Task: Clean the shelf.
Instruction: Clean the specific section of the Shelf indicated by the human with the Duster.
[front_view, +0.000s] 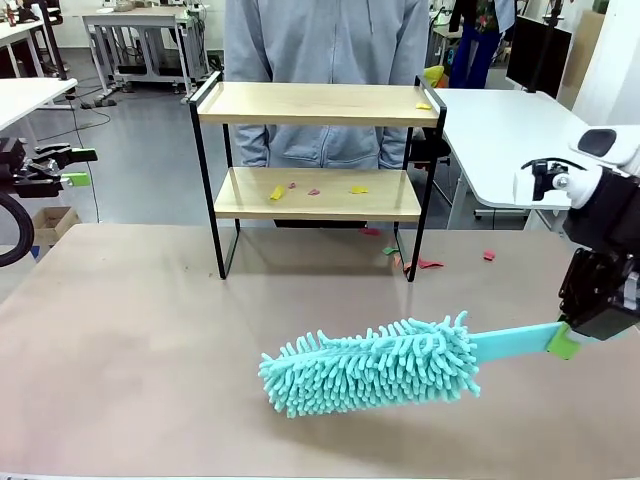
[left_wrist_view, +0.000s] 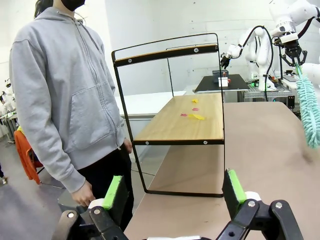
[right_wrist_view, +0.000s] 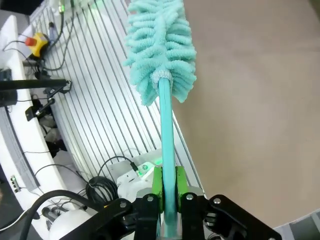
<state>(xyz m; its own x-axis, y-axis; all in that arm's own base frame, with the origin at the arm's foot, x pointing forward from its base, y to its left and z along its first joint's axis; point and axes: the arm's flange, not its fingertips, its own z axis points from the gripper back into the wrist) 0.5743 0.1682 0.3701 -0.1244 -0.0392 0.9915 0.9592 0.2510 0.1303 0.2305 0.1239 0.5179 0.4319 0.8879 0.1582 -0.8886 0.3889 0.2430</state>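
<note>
The shelf stands at the table's far side, with a person right behind it. Small yellow and pink paper scraps lie on its lower board, and one yellow scrap lies on the top board's right end. My right gripper is shut on the handle of a turquoise fluffy duster. The duster slopes down from the gripper to its fluffy end, low over the table in front of the shelf. In the right wrist view the pads clamp the handle. My left gripper is open at the far left, off the table, and faces the shelf end-on.
More scraps lie on the brown table by the shelf's right legs. The person stands at the shelf's far side, hands down. White tables stand behind to the left and right.
</note>
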